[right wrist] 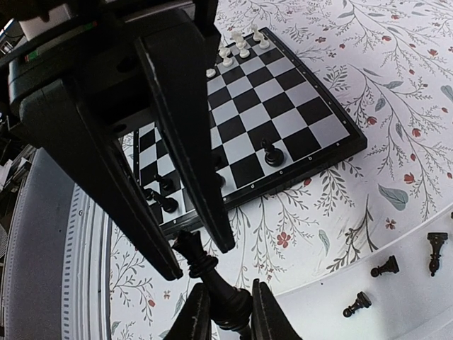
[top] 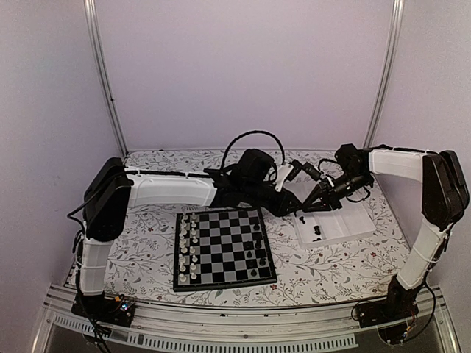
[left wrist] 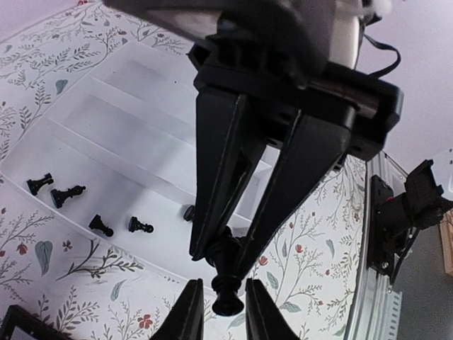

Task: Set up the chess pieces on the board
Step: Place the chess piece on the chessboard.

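A black queen hangs in the air between both grippers, well above the left edge of the white tray. My right gripper is shut on its base. My left gripper stands open around the crown end of that queen, with a narrow gap on each side. In the top view the two grippers meet at the tray's left end, left gripper and right gripper. The board lies left of them, with a few black chess pieces on its right side.
White chessmen fill the board's two left columns. Several loose black pieces lie on their sides in the tray, also seen as loose pieces from the right wrist. The board's corner is off to the left, well below the grippers.
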Controlling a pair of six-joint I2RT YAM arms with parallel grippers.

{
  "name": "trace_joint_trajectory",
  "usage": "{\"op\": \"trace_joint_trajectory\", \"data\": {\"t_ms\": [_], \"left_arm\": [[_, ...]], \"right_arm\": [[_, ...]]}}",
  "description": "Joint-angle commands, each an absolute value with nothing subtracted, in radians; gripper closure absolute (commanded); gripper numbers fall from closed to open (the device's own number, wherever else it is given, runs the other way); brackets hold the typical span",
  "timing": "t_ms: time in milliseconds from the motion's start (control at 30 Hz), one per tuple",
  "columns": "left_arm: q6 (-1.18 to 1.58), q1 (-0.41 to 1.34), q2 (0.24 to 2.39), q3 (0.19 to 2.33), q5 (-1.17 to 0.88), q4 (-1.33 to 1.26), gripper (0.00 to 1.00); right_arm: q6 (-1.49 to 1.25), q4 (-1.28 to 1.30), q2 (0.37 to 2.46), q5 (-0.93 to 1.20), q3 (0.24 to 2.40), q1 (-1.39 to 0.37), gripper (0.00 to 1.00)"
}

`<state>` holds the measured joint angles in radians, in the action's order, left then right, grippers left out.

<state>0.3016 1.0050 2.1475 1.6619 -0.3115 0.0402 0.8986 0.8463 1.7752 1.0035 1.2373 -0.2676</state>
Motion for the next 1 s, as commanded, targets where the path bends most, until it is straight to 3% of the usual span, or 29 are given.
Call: {"op": "trace_joint_trajectory", "data": {"t_ms": [0, 233, 400, 433, 467, 500, 667, 767, 900, 967], "left_arm": [[0.301, 1.005, 2.176, 1.696, -0.329, 0.016, 0.79], [0.31, 0.998, 2.177, 1.697, -0.345, 0.017, 0.92], [0.318, 0.993, 2.159, 1.68, -0.347, -0.025, 0.95], [0.321, 0.991, 2.153, 1.673, -0.348, -0.035, 0.95], [0.324, 0.99, 2.145, 1.665, -0.347, -0.047, 0.95], [0.327, 0.988, 2.137, 1.655, -0.348, -0.057, 0.96], [0.342, 0.985, 2.086, 1.601, -0.346, -0.117, 0.95], [0.352, 0.983, 2.043, 1.551, -0.335, -0.19, 0.95], [0.357, 0.982, 1.98, 1.476, -0.302, -0.307, 0.95], [0.363, 0.983, 1.95, 1.433, -0.282, -0.371, 0.94]], "right_arm": [[0.919, 0.866, 1.745, 1.008, 1.261, -0.264, 0.82], [0.916, 0.872, 1.745, 1.011, 1.273, -0.265, 0.78], [0.895, 0.883, 1.72, 0.986, 1.305, -0.262, 0.6], [0.886, 0.881, 1.71, 0.966, 1.315, -0.258, 0.51], [0.87, 0.882, 1.701, 0.951, 1.33, -0.252, 0.2], [0.86, 0.886, 1.687, 0.937, 1.349, -0.245, 0.03], [0.726, 0.892, 1.654, 0.919, 1.542, -0.168, 0.01], [0.484, 0.742, 1.632, 0.934, 1.572, -0.08, 0.01], [0.279, 0.659, 1.653, 1.219, 1.52, 0.035, 0.01], [0.223, 0.698, 1.718, 1.355, 1.513, 0.041, 0.06]]}}
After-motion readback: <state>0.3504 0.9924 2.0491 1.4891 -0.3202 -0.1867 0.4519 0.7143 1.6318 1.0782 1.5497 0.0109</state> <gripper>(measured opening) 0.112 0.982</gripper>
